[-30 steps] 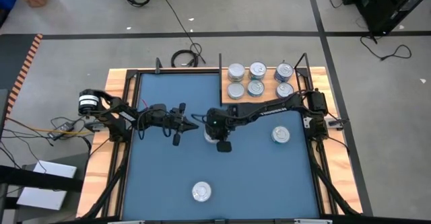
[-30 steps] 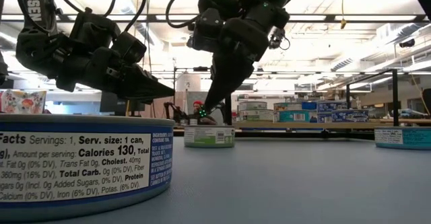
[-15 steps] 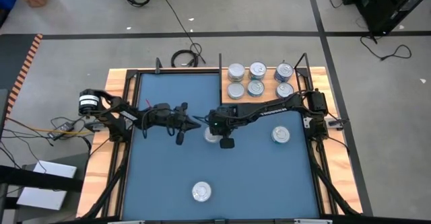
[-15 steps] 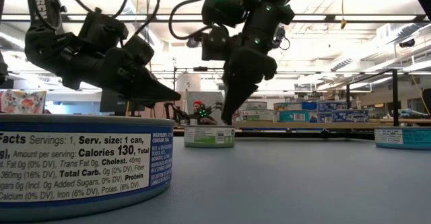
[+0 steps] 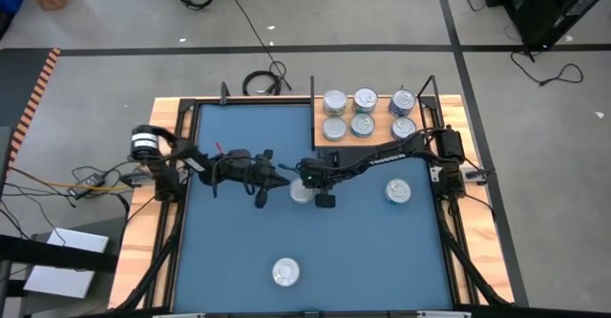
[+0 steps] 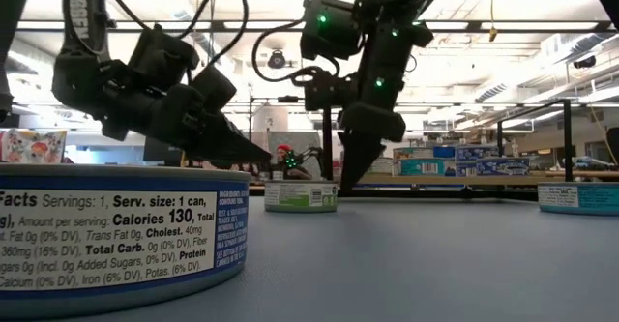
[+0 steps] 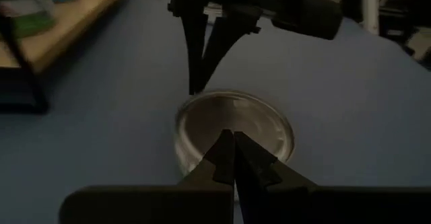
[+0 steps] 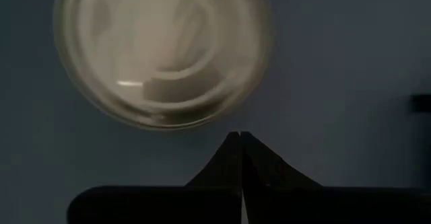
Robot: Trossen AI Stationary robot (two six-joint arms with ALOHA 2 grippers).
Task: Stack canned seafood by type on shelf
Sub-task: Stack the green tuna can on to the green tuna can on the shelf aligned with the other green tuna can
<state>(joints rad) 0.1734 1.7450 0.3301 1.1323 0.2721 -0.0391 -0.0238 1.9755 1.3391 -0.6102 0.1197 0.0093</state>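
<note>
My right pincer [image 5: 312, 186] is clenched on nothing, fingers pressed together, its tip down at the mat just beside the middle tin [image 5: 301, 192]; in my right wrist view the tin [image 8: 163, 52] lies just past my closed fingertips [image 8: 240, 158]. My left pincer [image 5: 283, 182] is also clenched and empty, pointing at the same tin from the other side, its tip near the rim [image 7: 232, 126]. The tin sits upright on the blue mat [image 5: 239, 251], between my two tips. A second tin [image 5: 397, 192] lies apart near the mat's right edge, a third [image 5: 284, 272] toward the front. More tins [image 5: 364, 113] stand on the shelf [image 5: 377, 135] at the far right corner, some stacked, in two rows of three.
</note>
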